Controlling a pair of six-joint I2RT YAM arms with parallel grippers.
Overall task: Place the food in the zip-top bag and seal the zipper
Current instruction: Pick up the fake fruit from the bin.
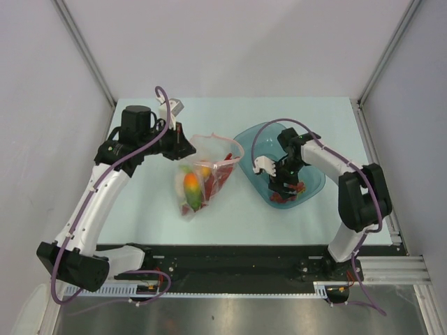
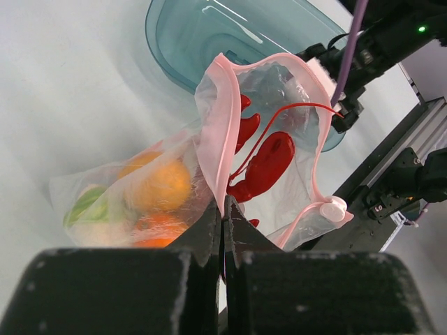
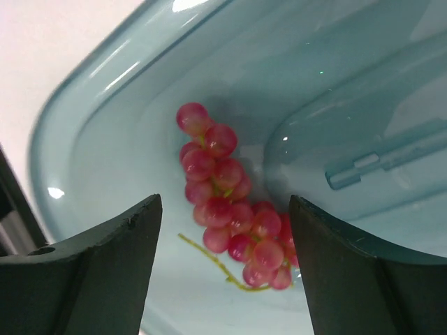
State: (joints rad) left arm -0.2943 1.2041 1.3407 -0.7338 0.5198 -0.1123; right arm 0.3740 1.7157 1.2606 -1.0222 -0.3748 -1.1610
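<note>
Food left outside the zip-top bag (image 1: 209, 167) at the centre was one grape cluster (image 3: 230, 223) in the blue bowl (image 3: 105, 132) at the near right. The right gripper (image 3: 225, 234) was poised over it with jaws spread wide and touching nothing, and a bite on loose berries or the thin stem could have let it slip. Further back and left, the left gripper (image 2: 223, 209) was clamped tight on the bag's pink mouth strip, a thin hold the floppy film might have slid from, collapsing the opening.

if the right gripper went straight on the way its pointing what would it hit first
Most likely the grape bunch lying in the blue bowl: it sits right between the right gripper's open fingers with nothing in front of it, though depth is unclear.
</note>
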